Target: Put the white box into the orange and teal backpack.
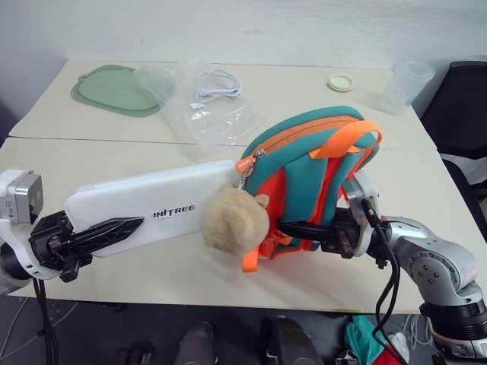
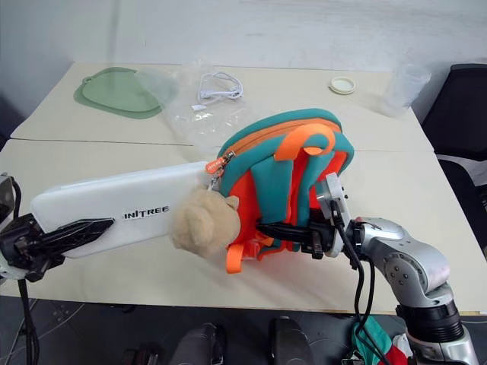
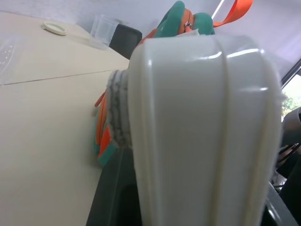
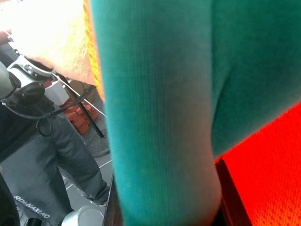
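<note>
1. Left claw (image 1: pixel 114 228) pinching near-left end of white box (image 1: pixel 144 207), held level above table (image 1: pixel 91 163).
2. Right claw (image 2: pixel 283 232) pressed together on backpack (image 2: pixel 293 171), lifted at right.
3. Best kept aligned with zipper mouth; slide box rightward slowly.
4. Lettering on box: roughly "INITREE".

— What does the room look like?
— A plain pale wall (image 1: pixel 251 26) runs across the top of the frame. Below it, two light beige tables (image 1: pixel 91 163) stand pushed together, with a thin seam between them crossing the frame from left to right.
— Any other furniture?
— A black chair (image 1: pixel 460 114) sits at the right edge. Along the bottom, under the near table edge, the floor (image 1: pixel 99 334) is dark grey.
— And the light?
— Even and soft.
</note>
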Controlling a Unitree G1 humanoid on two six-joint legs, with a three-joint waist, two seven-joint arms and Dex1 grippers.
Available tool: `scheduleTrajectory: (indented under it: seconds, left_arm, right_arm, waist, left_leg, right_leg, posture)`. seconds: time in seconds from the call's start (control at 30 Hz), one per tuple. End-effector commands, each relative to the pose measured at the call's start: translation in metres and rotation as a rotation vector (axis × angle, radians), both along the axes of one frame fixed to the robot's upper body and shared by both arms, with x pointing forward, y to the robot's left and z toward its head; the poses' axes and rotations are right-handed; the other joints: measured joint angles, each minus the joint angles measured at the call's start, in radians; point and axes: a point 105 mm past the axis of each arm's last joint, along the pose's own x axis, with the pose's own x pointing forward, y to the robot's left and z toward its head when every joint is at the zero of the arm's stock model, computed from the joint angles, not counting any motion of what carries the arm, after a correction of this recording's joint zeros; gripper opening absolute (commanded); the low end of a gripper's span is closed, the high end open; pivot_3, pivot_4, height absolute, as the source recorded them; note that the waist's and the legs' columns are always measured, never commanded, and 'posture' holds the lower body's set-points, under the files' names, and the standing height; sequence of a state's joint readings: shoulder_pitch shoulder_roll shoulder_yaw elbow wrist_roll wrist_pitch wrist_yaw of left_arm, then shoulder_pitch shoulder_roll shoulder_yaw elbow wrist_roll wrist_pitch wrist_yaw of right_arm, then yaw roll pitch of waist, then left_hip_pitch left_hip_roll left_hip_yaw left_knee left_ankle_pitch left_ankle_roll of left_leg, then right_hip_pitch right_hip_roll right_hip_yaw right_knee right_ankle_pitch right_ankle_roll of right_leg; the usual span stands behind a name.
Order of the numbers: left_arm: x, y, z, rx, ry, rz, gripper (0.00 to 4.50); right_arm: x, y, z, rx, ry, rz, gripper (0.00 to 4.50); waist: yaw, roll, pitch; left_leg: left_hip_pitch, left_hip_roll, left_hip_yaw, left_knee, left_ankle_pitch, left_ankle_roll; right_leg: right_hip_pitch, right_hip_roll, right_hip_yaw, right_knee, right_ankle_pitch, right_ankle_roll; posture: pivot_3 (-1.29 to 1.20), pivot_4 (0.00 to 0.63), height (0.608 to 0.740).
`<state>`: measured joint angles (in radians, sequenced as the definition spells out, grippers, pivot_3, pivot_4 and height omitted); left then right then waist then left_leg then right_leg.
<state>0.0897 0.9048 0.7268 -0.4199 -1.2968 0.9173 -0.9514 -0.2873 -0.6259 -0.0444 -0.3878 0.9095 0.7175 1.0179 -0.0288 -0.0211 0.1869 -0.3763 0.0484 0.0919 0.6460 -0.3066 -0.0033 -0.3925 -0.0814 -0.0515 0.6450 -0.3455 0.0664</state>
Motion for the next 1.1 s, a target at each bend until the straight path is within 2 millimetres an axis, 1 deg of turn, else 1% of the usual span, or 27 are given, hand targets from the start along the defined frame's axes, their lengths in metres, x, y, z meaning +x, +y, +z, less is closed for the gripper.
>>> scheduleTrajectory:
  seconds: [0.03, 0.1, 0.2, 0.23, 0.33, 0.43, 0.5, 0.6, 0.67, 0.77, 0.83, 0.9, 0.93, 1.03, 1.1]
  left_arm:
    - [-0.013, -0.009, 0.024, -0.051, -0.069, -0.096, 1.23]
    - [-0.019, -0.011, 0.03, -0.064, -0.054, -0.123, 1.23]
    - [-0.026, -0.013, 0.03, -0.053, -0.021, -0.136, 1.23]
    - [-0.025, -0.013, 0.026, -0.034, -0.018, -0.124, 1.23]
    - [-0.016, -0.015, 0.008, 0.041, -0.032, -0.087, 1.23]
    - [-0.003, -0.017, 0.001, 0.081, -0.109, -0.033, 1.23]
    - [0.009, -0.013, -0.004, 0.141, -0.176, 0.024, 1.23]
    - [0.019, -0.009, -0.006, 0.17, -0.211, 0.057, 1.23]
    - [0.02, -0.01, -0.008, 0.199, -0.223, 0.047, 1.23]
    - [0.03, -0.012, -0.009, 0.254, -0.293, 0.06, 1.23]
    - [0.04, -0.023, 0.0, 0.233, -0.337, 0.04, 1.23]
    - [0.045, -0.041, 0.006, 0.234, -0.363, -0.031, 1.23]
    - [0.047, -0.049, 0.006, 0.243, -0.361, -0.065, 1.23]
    - [0.066, -0.072, 0.001, 0.364, -0.317, -0.083, 1.23]
    - [0.071, -0.088, 0.005, 0.37, -0.342, -0.132, 1.23]
  right_arm:
    - [-0.002, 0.0, 0.006, 0.016, -0.027, 0.008, 0.05]
    - [-0.002, 0.0, 0.005, 0.013, -0.025, 0.009, 0.05]
    - [-0.002, 0.0, 0.006, 0.013, -0.021, 0.012, 0.05]
    - [-0.002, 0.0, 0.006, 0.013, -0.021, 0.014, 0.05]
    - [-0.002, 0.001, 0.007, 0.014, -0.022, 0.02, 0.05]
    - [-0.003, 0.002, 0.007, 0.014, -0.022, 0.023, 0.05]
    - [-0.003, 0.003, 0.007, 0.015, -0.02, 0.023, 0.05]
    - [-0.004, 0.002, 0.007, 0.014, -0.014, 0.024, 0.05]
    - [-0.005, 0.002, 0.007, 0.014, -0.011, 0.024, 0.05]
    - [-0.006, 0.002, 0.006, 0.005, -0.008, 0.032, 0.05]
    - [-0.007, 0.002, 0.005, -0.001, -0.005, 0.038, 0.05]
    - [-0.008, 0.002, 0.004, -0.004, -0.001, 0.044, 0.05]
    - [-0.009, 0.002, 0.004, -0.005, 0.0, 0.046, 0.05]
    - [-0.01, 0.003, 0.003, -0.009, -0.001, 0.051, 0.05]
    - [-0.01, 0.003, 0.003, -0.008, -0.003, 0.053, 0.05]
  waist:
    - [0.0, 0.0, 0.0]
    - [0.0, 0.0, 0.0]
    - [-0.002, 0.0, 0.0]
    - [-0.003, 0.0, 0.0]
    - [-0.002, 0.001, 0.0]
    - [0.002, 0.0, 0.0]
    - [0.004, 0.0, 0.0]
    - [0.002, 0.0, 0.0]
    - [0.002, 0.0, 0.0]
    - [0.001, 0.0, 0.0]
    - [0.005, 0.0, 0.0]
    - [0.014, 0.0, 0.0]
    - [0.015, 0.0, 0.0]
    - [0.026, -0.001, 0.0]
    - [0.028, -0.001, 0.0]
  left_leg:
    - [0.0, 0.0, 0.0, 0.0, 0.0, 0.0]
    - [0.0, 0.0, 0.0, 0.0, 0.0, 0.0]
    - [0.0, 0.0, 0.0, 0.0, 0.0, 0.0]
    - [0.0, 0.0, 0.0, 0.0, 0.0, 0.0]
    - [0.0, 0.0, 0.0, 0.0, 0.0, 0.0]
    - [0.0, 0.0, 0.0, 0.001, 0.0, 0.0]
    - [0.001, 0.0, 0.0, 0.001, 0.001, 0.0]
    - [0.001, -0.001, 0.0, 0.001, 0.001, 0.001]
    - [0.001, 0.0, 0.0, 0.0, 0.001, 0.0]
    - [0.001, 0.0, 0.0, 0.0, 0.001, 0.0]
    - [0.001, 0.0, 0.0, 0.0, 0.001, 0.001]
    - [0.001, -0.001, 0.0, 0.002, 0.001, 0.001]
    - [0.0, -0.001, 0.0, 0.002, 0.001, 0.002]
    - [0.0, -0.001, 0.0, 0.002, 0.001, 0.002]
    - [-0.001, -0.001, 0.001, 0.002, 0.002, 0.002]
  right_leg:
    - [0.0, 0.0, 0.0, 0.0, 0.0, 0.0]
    - [0.0, 0.0, 0.0, 0.0, 0.0, 0.0]
    - [0.0, 0.0, 0.0, 0.0, 0.0, 0.0]
    - [0.0, 0.0, 0.0, 0.0, 0.0, 0.0]
    - [0.0, 0.0, 0.0, 0.0, 0.0, 0.0]
    - [0.0, 0.0, 0.0, 0.001, 0.0, 0.0]
    - [0.001, 0.0, 0.0, 0.001, 0.0, 0.0]
    - [0.001, 0.0, 0.0, 0.001, 0.001, 0.0]
    - [0.001, 0.0, 0.0, 0.001, 0.001, 0.0]
    - [0.001, 0.0, 0.0, 0.0, 0.001, 0.0]
    - [0.001, 0.0, 0.0, 0.001, 0.001, 0.0]
    - [0.001, 0.0, 0.0, 0.001, 0.001, 0.001]
    - [0.002, 0.0, 0.0, 0.001, 0.002, 0.002]
    - [0.001, 0.0, 0.0, 0.001, 0.002, 0.002]
    - [0.001, 0.001, 0.0, 0.0, 0.002, 0.003]
  posture:
    - [0.0, 0.15, 0.74]
    - [0.0, 0.15, 0.74]
    - [0.0, 0.15, 0.74]
    - [0.0, 0.15, 0.74]
    - [0.0, 0.15, 0.74]
    - [0.0, 0.15, 0.74]
    - [0.0, 0.15, 0.74]
    - [0.0, 0.15, 0.74]
    - [0.0, 0.15, 0.74]
    - [0.0, 0.15, 0.74]
    - [0.0, 0.15, 0.74]
    - [0.0, 0.15, 0.74]
    - [0.0, 0.15, 0.74]
    - [0.0, 0.15, 0.74]
    - [0.0, 0.15, 0.74]
